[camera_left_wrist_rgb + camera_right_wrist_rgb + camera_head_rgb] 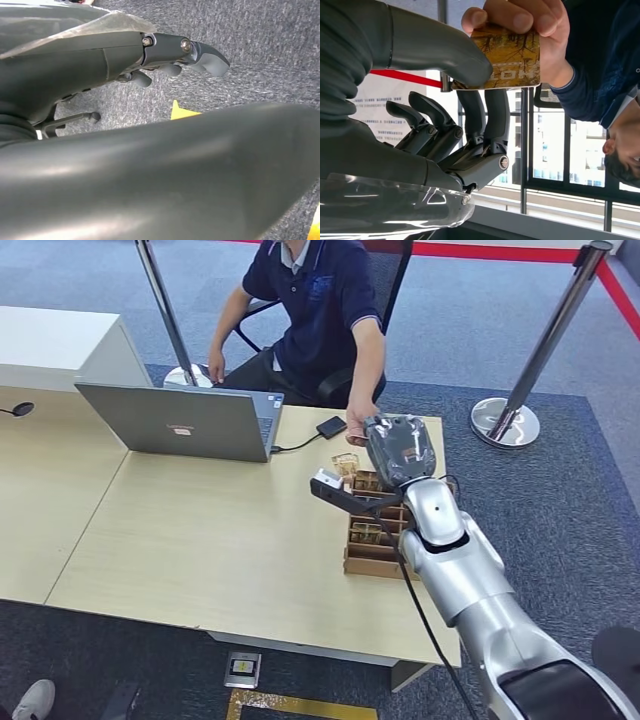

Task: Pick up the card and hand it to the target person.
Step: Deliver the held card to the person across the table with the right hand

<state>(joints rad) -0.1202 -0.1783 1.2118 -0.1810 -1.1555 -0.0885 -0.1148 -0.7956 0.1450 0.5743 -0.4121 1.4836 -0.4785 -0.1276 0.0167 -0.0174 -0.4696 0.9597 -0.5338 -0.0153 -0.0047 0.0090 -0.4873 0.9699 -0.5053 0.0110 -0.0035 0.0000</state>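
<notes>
So the right hand [444,125] is up over the far corner of the worktop [189,540], thumb pressed on one face of the card [505,62] and the darker fingers [497,115] behind it, so it's pinching the card. In the right wrist view the card has a yellowish tree print, and the person's hand [531,30] is gripping its other end, right at the robot's thumb tip. Both have hold of it at once.

From the head view the right hand [400,450] sits just above a wooden compartment tray [370,550], with the person's hand [358,425] touching it on the far side. A small black device [330,427] lies just beyond, and an open laptop [181,420] is well off to the left of the hand.

The left hand [170,57] hangs over grey carpet [264,45], fingers loosely out, holding nothing.
</notes>
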